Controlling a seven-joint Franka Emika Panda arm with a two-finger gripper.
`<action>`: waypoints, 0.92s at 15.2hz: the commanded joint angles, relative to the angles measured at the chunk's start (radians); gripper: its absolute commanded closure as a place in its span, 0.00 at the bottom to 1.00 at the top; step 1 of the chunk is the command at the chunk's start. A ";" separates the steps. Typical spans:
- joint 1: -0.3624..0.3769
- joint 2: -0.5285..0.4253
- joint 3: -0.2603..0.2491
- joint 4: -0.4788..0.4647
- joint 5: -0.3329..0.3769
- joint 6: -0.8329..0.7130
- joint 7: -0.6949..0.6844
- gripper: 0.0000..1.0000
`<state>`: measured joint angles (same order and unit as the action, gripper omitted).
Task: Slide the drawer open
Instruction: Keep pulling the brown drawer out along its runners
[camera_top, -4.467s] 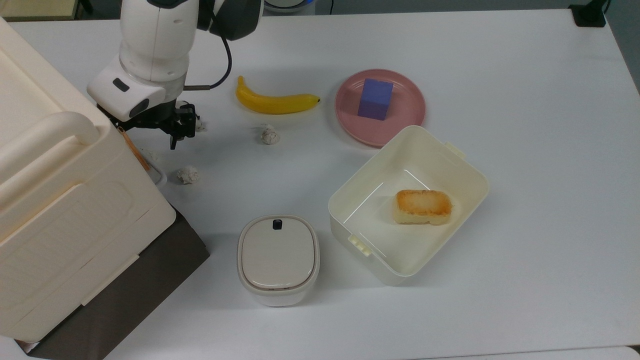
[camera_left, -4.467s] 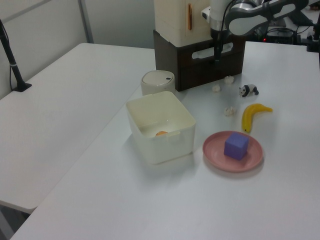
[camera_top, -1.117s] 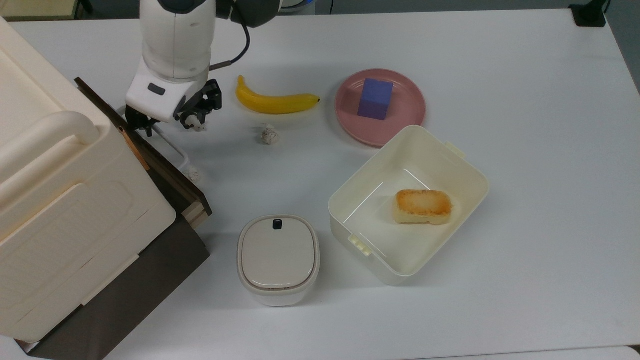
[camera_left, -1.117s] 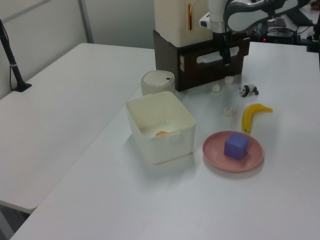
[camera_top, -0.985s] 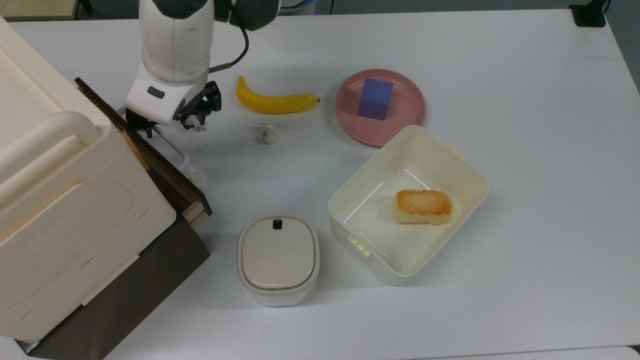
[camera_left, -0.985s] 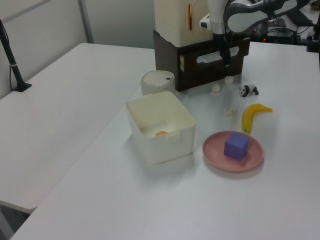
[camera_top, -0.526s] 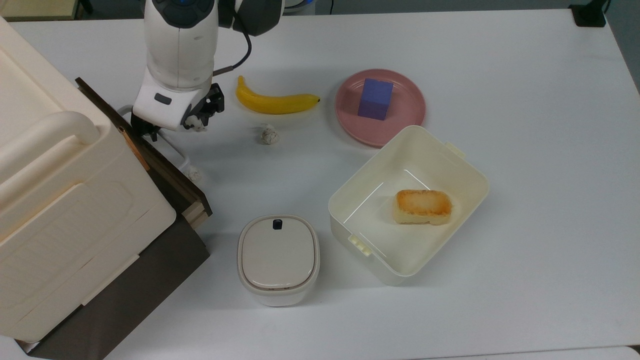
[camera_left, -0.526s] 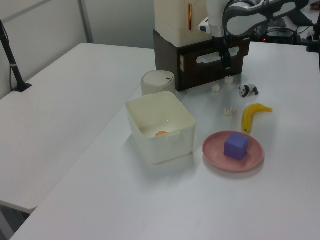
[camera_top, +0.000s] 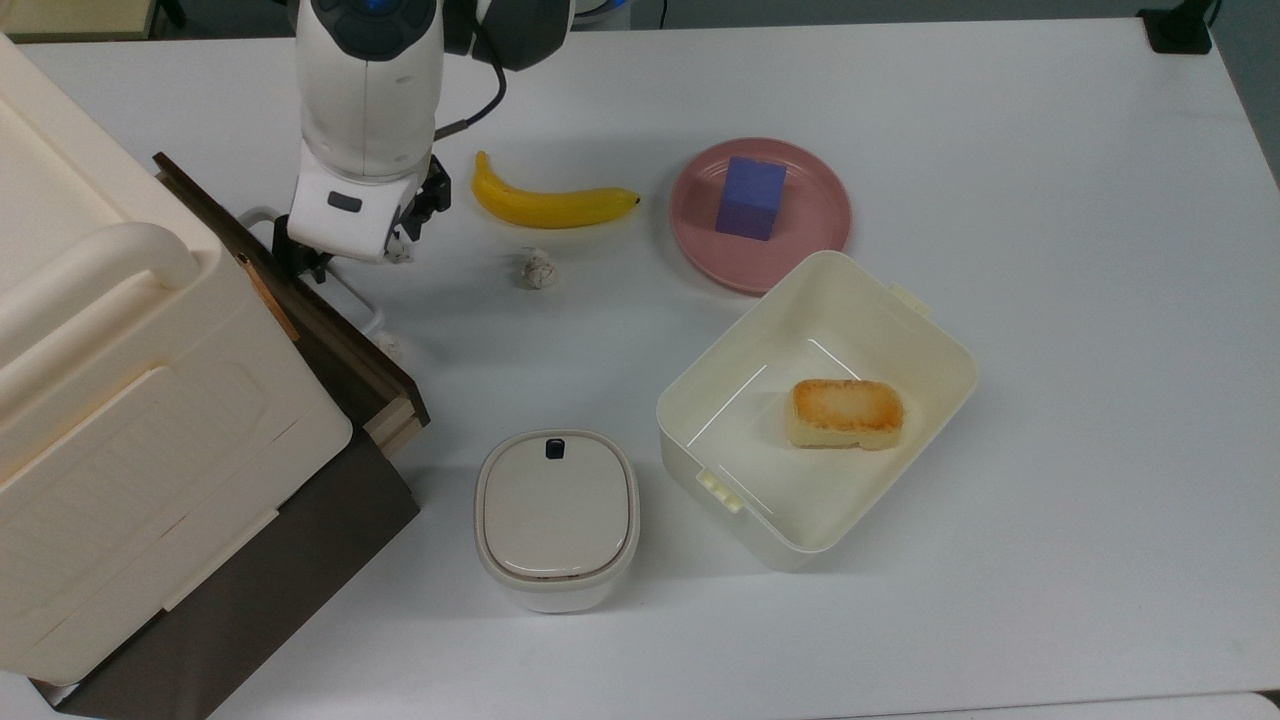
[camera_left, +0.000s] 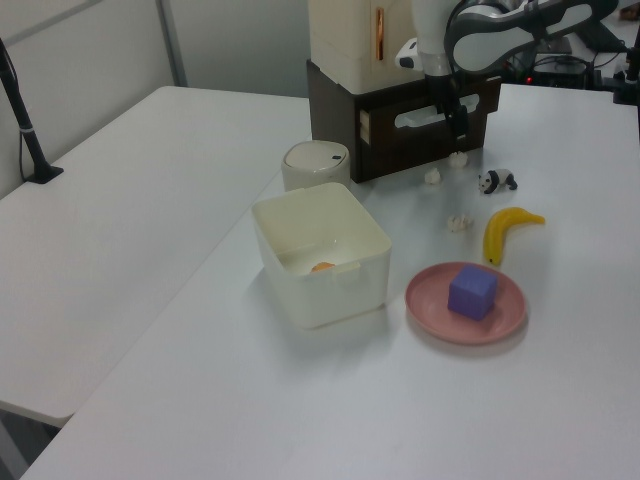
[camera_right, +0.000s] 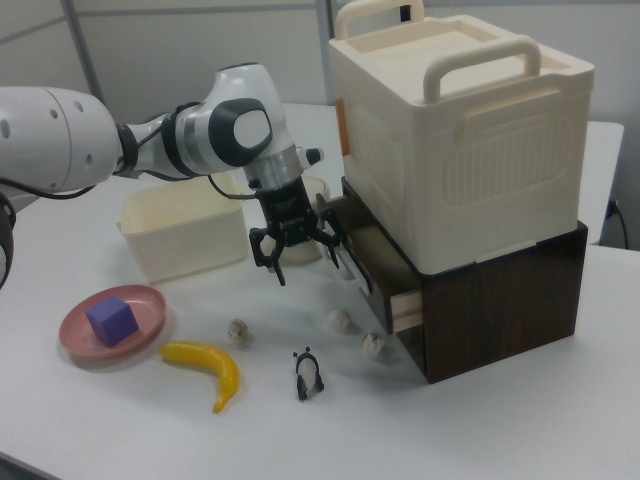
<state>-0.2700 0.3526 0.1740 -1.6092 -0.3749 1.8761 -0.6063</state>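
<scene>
- Since four and a half seconds ago the drawer (camera_top: 350, 350) has come out of its dark cabinet (camera_right: 500, 290). Its brown front now stands clear of the cabinet face, and my wrist has swung over the white loop handle (camera_top: 352, 297).
- That drawer sits at the top view's left edge of the table (camera_top: 1050, 300), under the big cream box (camera_top: 100, 330). In the right view its light wood side shows between front panel and cabinet, so I judge it part open, not fully out.
- My gripper (camera_right: 298, 250) hangs just beside the end of the handle farther from the top view's bottom edge, pointing down at the table. I judge I am there because the loop is the only part of the front to pull on.
- My fingers (camera_right: 270, 255) are spread apart and clench nothing. One tip is close to the loop, but whether it touches I cannot tell.
- A crumpled paper ball (camera_top: 385, 345) lies on the table just before the drawer front. If I pull further, the panel may push it along.
</scene>
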 joint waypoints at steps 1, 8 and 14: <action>0.009 -0.046 0.025 -0.017 0.005 -0.070 -0.018 0.00; 0.009 -0.057 0.056 -0.018 0.010 -0.107 -0.010 0.00; 0.009 -0.060 0.084 -0.023 0.010 -0.146 -0.009 0.00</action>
<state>-0.2697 0.3254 0.2284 -1.6062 -0.3754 1.7870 -0.6072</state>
